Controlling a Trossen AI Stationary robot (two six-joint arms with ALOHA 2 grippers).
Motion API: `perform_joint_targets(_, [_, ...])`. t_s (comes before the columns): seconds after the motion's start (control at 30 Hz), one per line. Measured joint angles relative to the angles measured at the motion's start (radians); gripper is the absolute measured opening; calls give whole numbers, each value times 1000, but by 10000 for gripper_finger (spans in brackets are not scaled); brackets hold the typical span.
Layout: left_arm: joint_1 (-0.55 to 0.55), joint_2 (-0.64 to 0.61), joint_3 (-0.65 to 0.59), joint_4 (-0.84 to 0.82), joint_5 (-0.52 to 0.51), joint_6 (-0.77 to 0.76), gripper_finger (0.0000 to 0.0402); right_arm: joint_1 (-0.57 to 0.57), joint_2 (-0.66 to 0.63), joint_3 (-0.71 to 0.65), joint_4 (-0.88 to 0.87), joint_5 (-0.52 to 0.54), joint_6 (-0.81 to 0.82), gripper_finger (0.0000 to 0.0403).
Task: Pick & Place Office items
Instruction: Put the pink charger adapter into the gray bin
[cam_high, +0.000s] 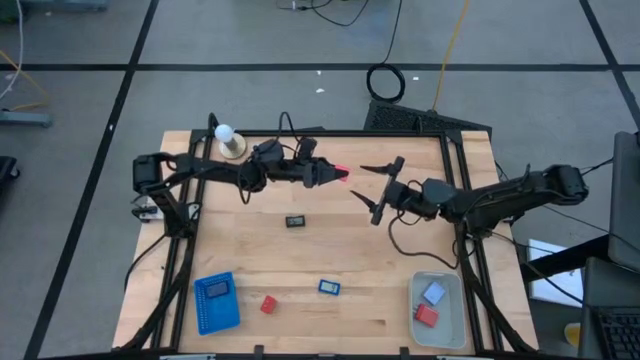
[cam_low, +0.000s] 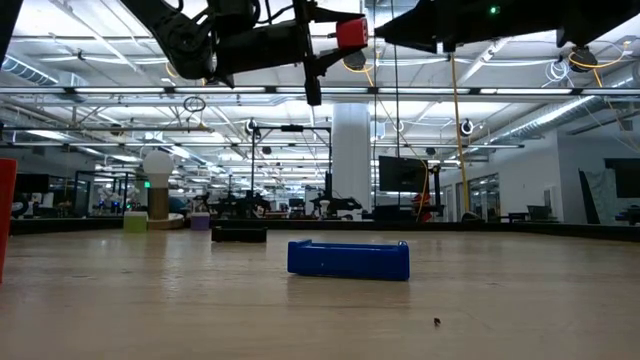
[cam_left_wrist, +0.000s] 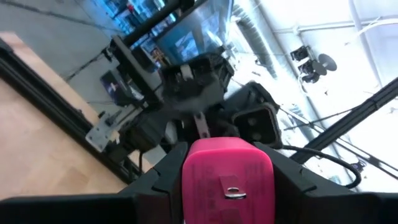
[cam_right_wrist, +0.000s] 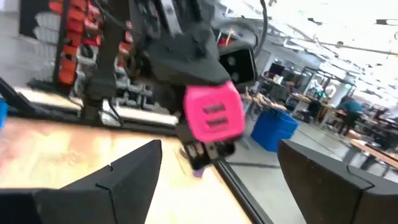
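Observation:
My left gripper (cam_high: 332, 174) hangs high over the table's middle, shut on a red block (cam_high: 342, 174), which also shows in the low view (cam_low: 352, 33). My right gripper (cam_high: 381, 188) faces it from the right, open, its fingers spread just short of the block (cam_right_wrist: 214, 112). A black rectangular piece (cam_high: 296, 221), a blue piece (cam_high: 329, 287) and another red block (cam_high: 268, 304) lie flat on the table. In the pale bin (cam_high: 455, 330) lie a pale-blue piece (cam_high: 434, 292) and a red piece (cam_high: 427, 315). My left gripper pinches the red block (cam_left_wrist: 227, 177) between its two fingers (cam_left_wrist: 155, 180), which clasp two opposite sides. The fingers reach level, pointing toward the table's right. The block's free end sticks out toward my right gripper, and it is lifted well clear of the table.
A blue ribbed tray (cam_high: 216, 301) sits near the table's near left corner. A white ball on a tan base (cam_high: 229, 140) stands at the far left. A black frame (cam_high: 190, 220) runs along the table's edges. Bare wood lies between the scattered pieces.

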Motion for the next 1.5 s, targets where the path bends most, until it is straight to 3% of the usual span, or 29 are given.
perform_joint_targets(0.2, [6, 1, 0, -4, -8, 6, 146, 0, -10, 0, 3, -53, 11, 320])
perform_joint_targets(0.87, [-18, 2, 32, -16, -8, 25, 146, -4, 2, 0, 61, -74, 2, 321])
perform_joint_targets(1.13, [-39, 1, 137, -209, -19, 97, 146, -4, 2, 0, 77, -83, 2, 320])
perform_joint_targets(1.5, [-51, 2, 140, -222, -52, 102, 146, -4, 2, 0, 77, -81, -15, 320])
